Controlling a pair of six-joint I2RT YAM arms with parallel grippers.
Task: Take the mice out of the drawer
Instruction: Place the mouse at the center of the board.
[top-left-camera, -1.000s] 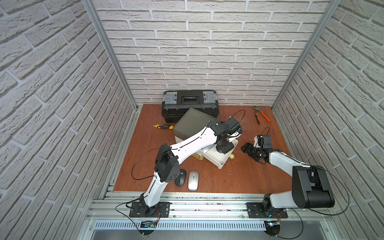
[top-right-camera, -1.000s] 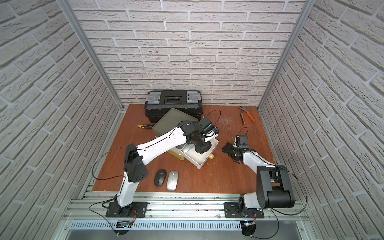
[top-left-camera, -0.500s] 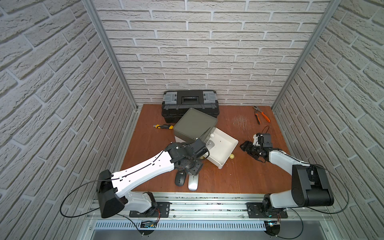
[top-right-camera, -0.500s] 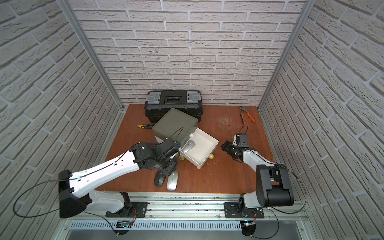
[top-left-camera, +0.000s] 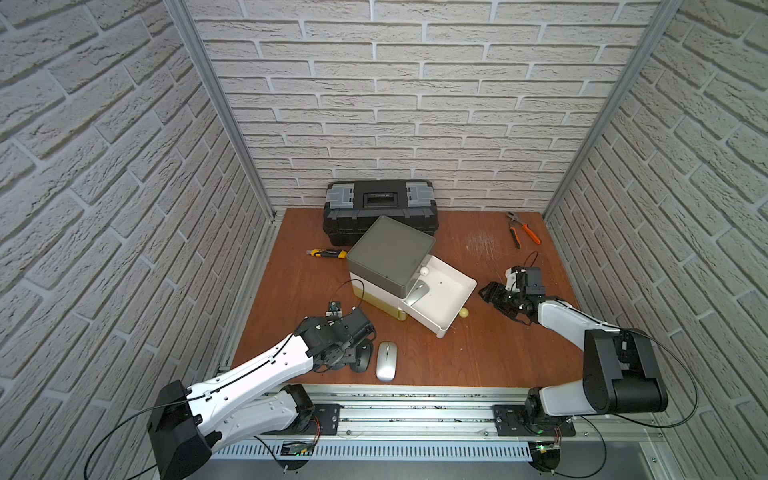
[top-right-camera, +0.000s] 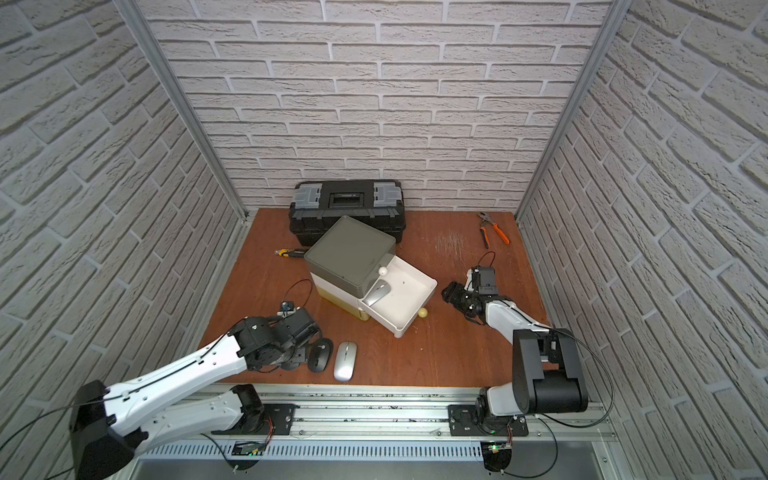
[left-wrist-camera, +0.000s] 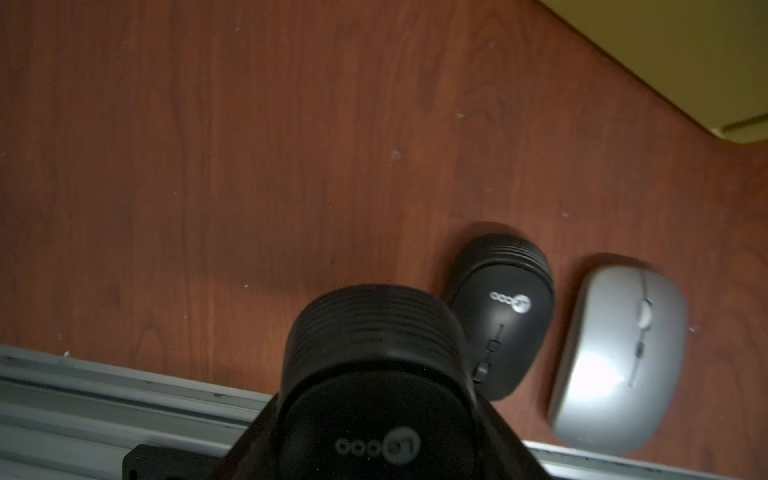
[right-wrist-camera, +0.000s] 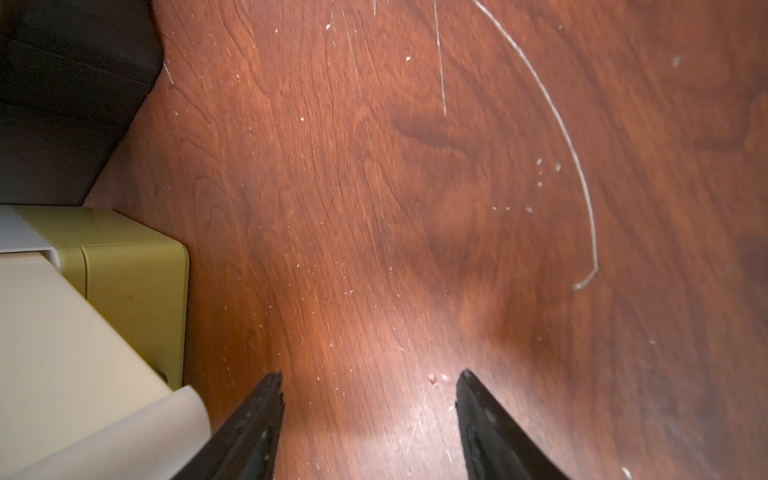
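Beside the drawer (top-left-camera: 441, 302), right hand (right-wrist-camera: 370, 399) jaws apart, empty. Left hand (top-right-camera: 297, 355) in front of drawer, clamped on black mouse (left-wrist-camera: 374, 374); silver mouse (top-left-camera: 417, 293) inside drawer.

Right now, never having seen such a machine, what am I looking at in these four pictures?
Two white robot arms work on a wooden table. Two pictures look down from two overhead cameras; two come from cameras on the wrists. The left fingers hold a black mouse near the table's front edge, beside a second black mouse and a silver mouse lying there. Another silver mouse lies in the open drawer. The right fingers are open, empty, near the drawer. A toolbox, pliers and a knife lie behind.
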